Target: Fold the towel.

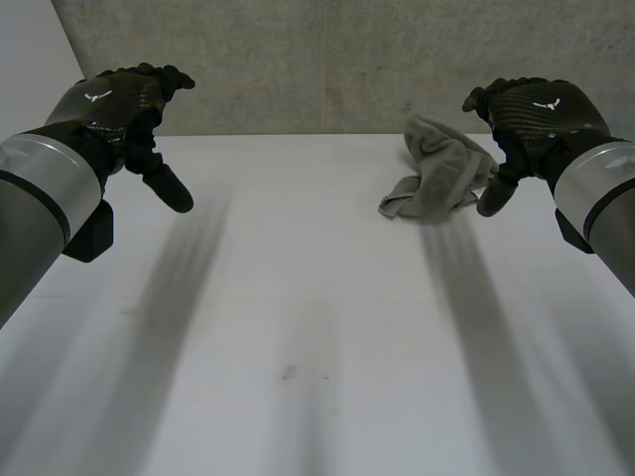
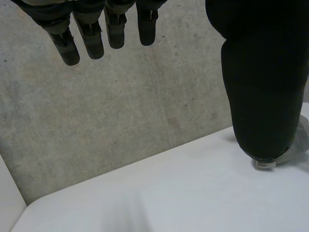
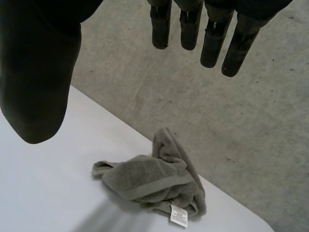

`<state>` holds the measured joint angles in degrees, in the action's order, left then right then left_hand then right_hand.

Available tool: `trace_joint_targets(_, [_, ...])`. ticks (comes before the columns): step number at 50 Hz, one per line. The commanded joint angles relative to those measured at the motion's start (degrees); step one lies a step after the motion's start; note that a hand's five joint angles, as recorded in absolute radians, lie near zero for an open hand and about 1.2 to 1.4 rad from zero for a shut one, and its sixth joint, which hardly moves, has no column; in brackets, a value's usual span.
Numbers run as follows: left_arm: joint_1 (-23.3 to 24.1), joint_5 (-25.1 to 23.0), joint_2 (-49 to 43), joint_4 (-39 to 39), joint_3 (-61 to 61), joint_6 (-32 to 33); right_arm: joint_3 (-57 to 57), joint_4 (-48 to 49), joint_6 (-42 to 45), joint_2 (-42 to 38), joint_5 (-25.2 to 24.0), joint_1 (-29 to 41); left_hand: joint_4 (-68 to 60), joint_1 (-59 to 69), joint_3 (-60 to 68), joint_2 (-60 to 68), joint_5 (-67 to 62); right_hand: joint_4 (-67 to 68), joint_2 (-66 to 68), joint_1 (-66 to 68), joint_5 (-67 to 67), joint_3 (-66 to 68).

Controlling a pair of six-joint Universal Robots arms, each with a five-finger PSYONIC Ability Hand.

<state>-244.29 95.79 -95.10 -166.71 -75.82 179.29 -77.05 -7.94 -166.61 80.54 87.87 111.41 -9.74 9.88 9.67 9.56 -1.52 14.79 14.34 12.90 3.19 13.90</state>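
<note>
Towel [image 1: 442, 171] lies crumpled in a heap near the far edge of the table [image 1: 298, 317], with its white label [image 3: 178, 215] showing. Right hand [image 1: 536, 117] hovers just beside it, fingers [image 3: 213, 41] straight, thumb spread wide, grasping nothing. Left hand [image 1: 111, 107] hangs well apart from the towel, above the table, fingers [image 2: 91, 36] likewise extended and empty.
</note>
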Motion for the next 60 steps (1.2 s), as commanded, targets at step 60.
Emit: trace_joint_targets(60, [0.1, 0.1, -4.1, -8.3, -5.0, 0.1, 19.1, 0.6, 11.2, -22.9, -6.9, 4.3, -0.6, 0.5, 0.7, 0.8, 1.1, 65.2, 65.7, 67.1, 66.8, 66.1])
